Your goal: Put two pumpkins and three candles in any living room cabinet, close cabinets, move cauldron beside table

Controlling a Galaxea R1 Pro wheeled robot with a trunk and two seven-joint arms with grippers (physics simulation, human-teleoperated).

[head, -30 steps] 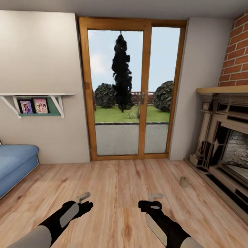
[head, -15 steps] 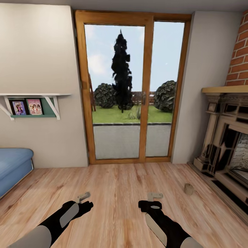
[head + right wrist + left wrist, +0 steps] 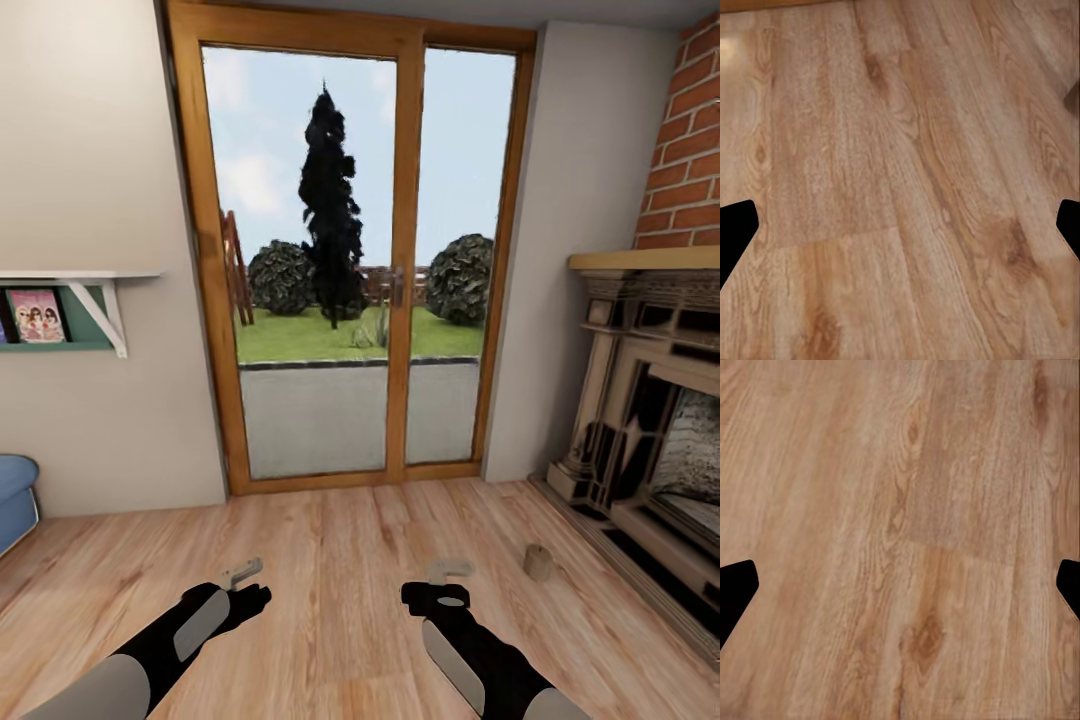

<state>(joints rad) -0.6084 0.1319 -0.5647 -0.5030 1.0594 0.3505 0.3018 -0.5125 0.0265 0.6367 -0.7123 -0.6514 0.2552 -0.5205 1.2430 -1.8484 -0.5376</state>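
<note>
1. The candle (image 3: 538, 563) is a short, stubby grey-beige cylinder, plain and matte, standing upright on the floor at about 4 o'clock in the head view, apart from both arms and near the fireplace base.
2. The floor (image 3: 340, 560) is light wood plank with strong grain; both wrist views look straight down on bare boards (image 3: 900, 540), (image 3: 900, 180). The walls are off-white.
3. At 9 o'clock a white bracket shelf (image 3: 90, 290) holds a pink-covered book (image 3: 38, 315) against a green backing. Below it, at the left edge, is the rounded end of a blue sofa (image 3: 14, 500).
4. At 12 o'clock a tall wood-framed glass door (image 3: 345, 270) shows a lawn, a dark cypress and round bushes outside.
5. At 3 o'clock stand a brick chimney wall (image 3: 685, 150) and an ornate fireplace (image 3: 650, 420) under a wooden mantel.
6. The left gripper (image 3: 243, 574) hangs over the floor at 7 o'clock. Its fingers (image 3: 735, 585) are spread wide with nothing between them.
7. The right gripper (image 3: 450, 571) hangs at 5 o'clock, just left of the candle, with clear floor between. Its fingers (image 3: 735, 225) are likewise parted and empty.
</note>
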